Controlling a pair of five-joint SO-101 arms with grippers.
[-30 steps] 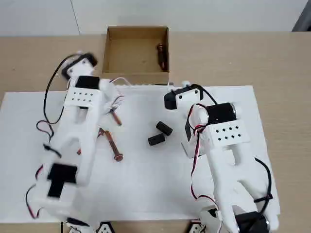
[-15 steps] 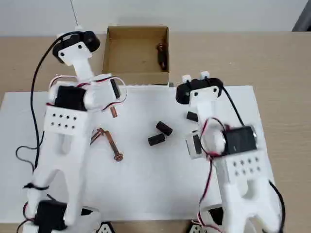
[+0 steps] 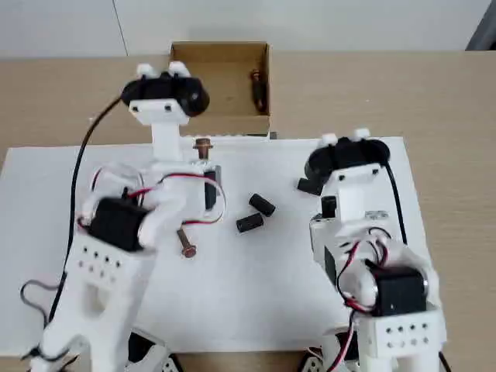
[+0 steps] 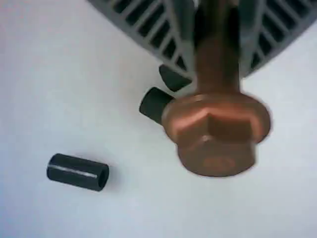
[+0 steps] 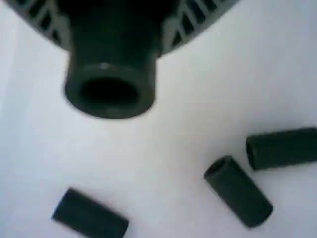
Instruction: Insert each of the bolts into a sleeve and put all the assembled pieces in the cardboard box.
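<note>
Both arms have risen off the white paper sheet point(image 3: 256, 310) since a second ago. The left swung from the loose bolts toward the box front. The right drew back toward its base.

Left gripper point(image 4: 216, 22): ribbed jaws clamped on the shank of a copper-coloured flange-head metal bolt point(image 4: 216, 131). Head at the free end, shank's other end out of sight. The bolt hangs just before the front wall of the open brown cardboard box point(image 3: 219, 122). Probably lifted so the mating can be done in the air, not on the sheet.

Right gripper point(image 5: 113, 20): closed round a short black cylindrical sleeve point(image 5: 110, 87). Its open bore stands free of the jaws, likely kept so to take a shank.

Pose: left arm stretched far forward, wrist over the box's near edge. Right arm folded back, wrist above the sheet on its own side.

Loose on the sheet: two spare black sleeves point(image 3: 262, 204) mid-sheet, between the arms, and a spare copper bolt point(image 3: 187, 245). An assembled piece point(image 3: 256, 85) lies in the box, against the wall on the right arm's side.
</note>
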